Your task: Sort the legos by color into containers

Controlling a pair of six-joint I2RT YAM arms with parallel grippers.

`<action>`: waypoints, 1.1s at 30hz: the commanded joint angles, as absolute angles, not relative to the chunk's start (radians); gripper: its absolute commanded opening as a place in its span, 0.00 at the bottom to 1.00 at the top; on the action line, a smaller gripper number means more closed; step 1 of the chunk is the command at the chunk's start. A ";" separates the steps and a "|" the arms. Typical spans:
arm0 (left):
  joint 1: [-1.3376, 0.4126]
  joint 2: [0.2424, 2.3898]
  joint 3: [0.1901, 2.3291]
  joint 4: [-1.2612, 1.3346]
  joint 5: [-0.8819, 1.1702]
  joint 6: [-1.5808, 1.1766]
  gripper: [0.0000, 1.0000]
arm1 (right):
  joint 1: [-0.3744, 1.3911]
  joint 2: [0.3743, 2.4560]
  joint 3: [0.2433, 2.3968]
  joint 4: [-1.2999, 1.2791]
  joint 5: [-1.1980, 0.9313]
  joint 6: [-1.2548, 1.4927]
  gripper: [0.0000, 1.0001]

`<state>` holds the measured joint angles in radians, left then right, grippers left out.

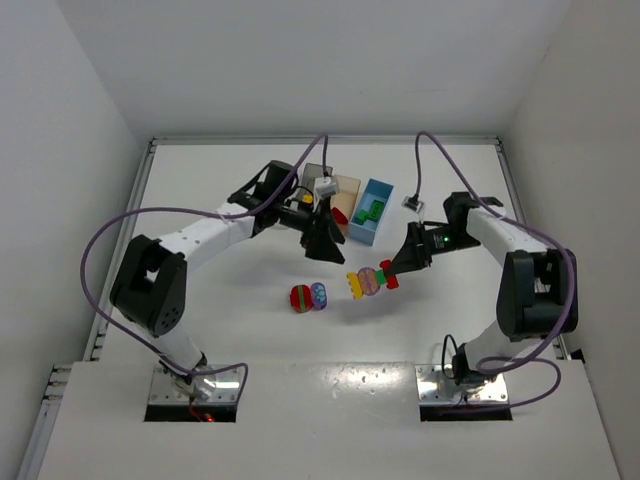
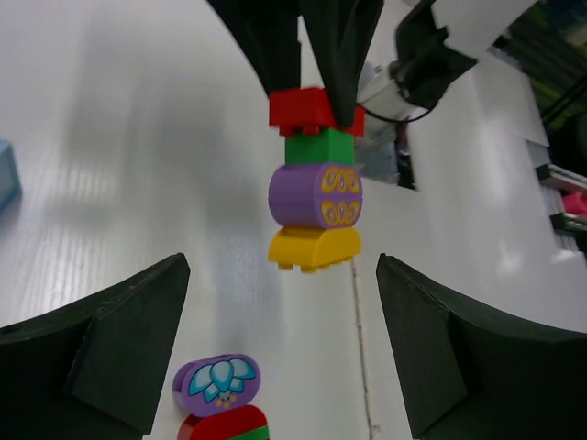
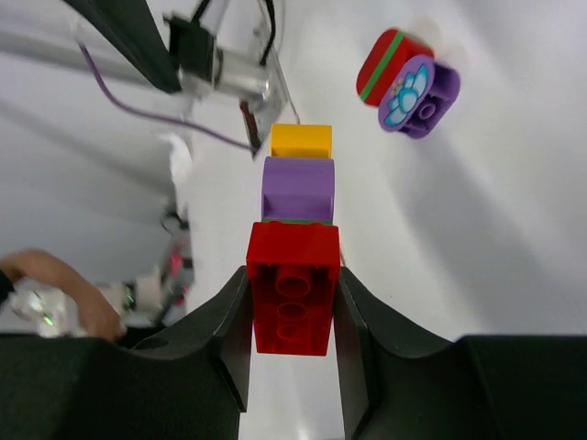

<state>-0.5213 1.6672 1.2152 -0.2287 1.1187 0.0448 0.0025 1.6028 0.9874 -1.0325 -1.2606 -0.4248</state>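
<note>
A white table is lying inside a plain white-walled enclosure, its matte surface catching soft reflections. At the near left a purple cable is looping up from the left arm, which is reaching toward the table's middle. The left gripper is hanging with its jaws spread wide, nothing between them; in its wrist view the dark fingers are standing well apart on either side of the lego cluster ahead.

Just below that gripper, two loose round-topped legos are lying on the table and touching: a red one with a green stripe and a purple one with a flower print.

Behind the gripper, three bins are sitting side by side near the far edge: a dark smoky grey bin, a tan-peach bin with a red piece showing at it, and a light blue bin holding a green lego.

To the right, the lego cluster is being held in the air above the table: yellow brick, purple round piece, green brick, red brick. The right gripper is clamping the red brick at the cluster's end.
</note>
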 commanded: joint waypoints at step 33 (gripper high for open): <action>-0.623 1.838 1.364 -0.406 1.342 0.126 0.60 | 0.222 1.623 1.284 -1.126 -1.140 -0.695 0.00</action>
<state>-0.6113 1.8305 1.3312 -0.3889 1.2964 0.1040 0.2184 1.6207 1.2388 -1.1564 -1.1118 -0.6830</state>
